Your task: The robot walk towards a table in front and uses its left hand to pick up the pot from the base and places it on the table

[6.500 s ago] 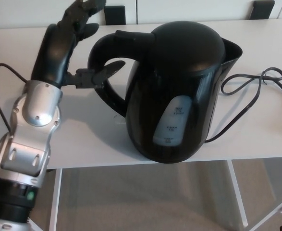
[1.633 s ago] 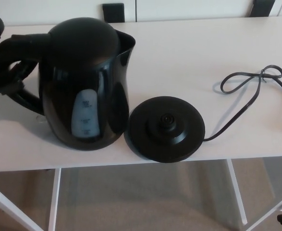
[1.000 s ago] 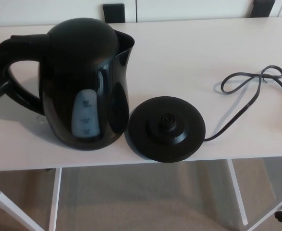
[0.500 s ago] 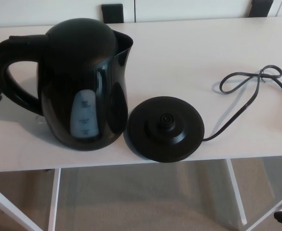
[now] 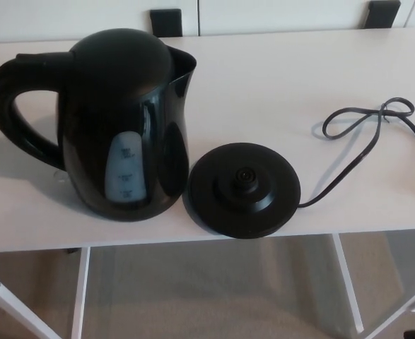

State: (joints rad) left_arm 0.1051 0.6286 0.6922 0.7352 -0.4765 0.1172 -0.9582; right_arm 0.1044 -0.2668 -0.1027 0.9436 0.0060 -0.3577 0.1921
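Since the table [image 5: 278,78] carries the pot [image 5: 122,120] upright just left of the base [image 5: 244,189], off it, I judge the placing done. The cord [image 5: 384,113] trails from the base's right side. Neither of my hands shows, so I cannot tell their fingers' state. Next, I need only keep my left arm clear of the handle [image 5: 0,99].

The pot [image 5: 122,127] now stands off its base [image 5: 244,187], left hand gone.
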